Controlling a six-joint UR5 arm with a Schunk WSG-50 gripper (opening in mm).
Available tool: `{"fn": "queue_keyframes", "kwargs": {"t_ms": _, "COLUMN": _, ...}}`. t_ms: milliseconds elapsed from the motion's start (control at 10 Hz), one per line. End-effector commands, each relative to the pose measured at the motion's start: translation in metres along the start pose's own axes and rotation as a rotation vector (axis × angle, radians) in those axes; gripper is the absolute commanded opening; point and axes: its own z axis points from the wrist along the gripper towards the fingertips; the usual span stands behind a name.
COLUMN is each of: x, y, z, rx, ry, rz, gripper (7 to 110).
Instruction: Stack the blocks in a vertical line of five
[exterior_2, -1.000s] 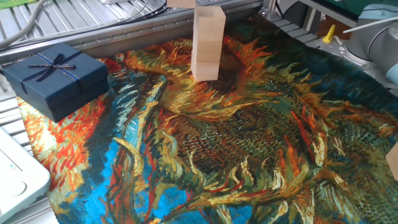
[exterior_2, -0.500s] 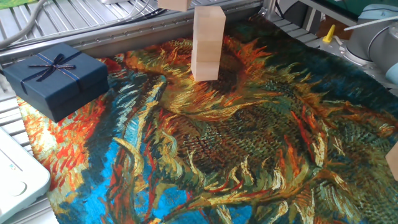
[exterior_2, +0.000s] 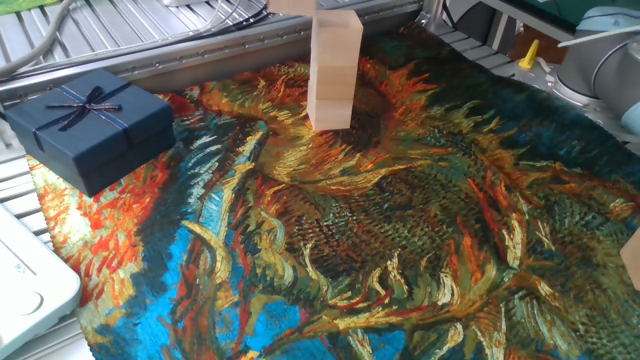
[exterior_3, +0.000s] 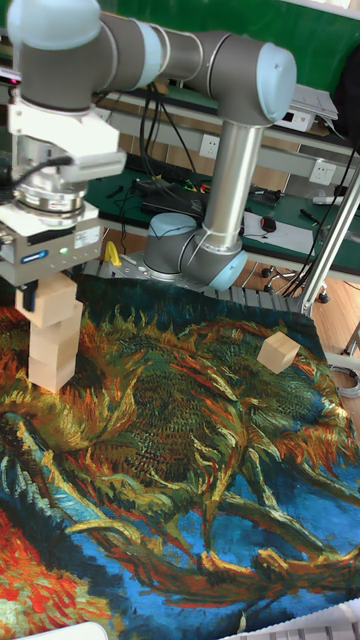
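A column of three pale wooden blocks (exterior_2: 333, 70) stands upright at the back of the painted cloth; it also shows in the tall fixed view as the stack (exterior_3: 53, 345). My gripper (exterior_3: 48, 290) hangs a little to the left of it, shut on another block (exterior_3: 57, 297) at the top of the column. I cannot tell whether that block rests on the column. In the fixed view only the held block's lower edge (exterior_2: 291, 5) shows at the top border. One loose block (exterior_3: 279, 351) lies tilted on the cloth to the right, cut off in the fixed view as a block corner (exterior_2: 632, 258).
A dark blue gift box (exterior_2: 90, 125) with ribbon sits at the cloth's left edge. A white device (exterior_2: 25, 290) lies at the lower left. Metal rails (exterior_2: 200, 50) run behind the cloth. The arm's base (exterior_3: 190, 250) stands at the back.
The held block's edge at the top border shifted slightly left half a second ago and is back to the right now. The column and the loose block have not moved.
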Motion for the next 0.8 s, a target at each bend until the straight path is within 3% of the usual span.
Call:
{"fn": "queue_keyframes", "kwargs": {"t_ms": 0, "x": 0.003, "y": 0.015, "z": 0.005, "rx": 0.012, "ry": 0.005, "rz": -0.013, "gripper": 7}}
{"fn": "queue_keyframes", "kwargs": {"t_ms": 300, "x": 0.02, "y": 0.01, "z": -0.002, "rx": 0.009, "ry": 0.033, "rz": -0.253, "gripper": 7}}
{"fn": "queue_keyframes", "kwargs": {"t_ms": 400, "x": 0.018, "y": 0.022, "z": -0.008, "rx": -0.025, "ry": 0.01, "rz": -0.266, "gripper": 7}}
{"fn": "queue_keyframes", "kwargs": {"t_ms": 600, "x": 0.011, "y": 0.028, "z": -0.02, "rx": -0.049, "ry": -0.026, "rz": -0.273, "gripper": 7}}
{"fn": "queue_keyframes", "kwargs": {"t_ms": 700, "x": 0.014, "y": 0.024, "z": -0.02, "rx": -0.035, "ry": -0.011, "rz": -0.282, "gripper": 7}}
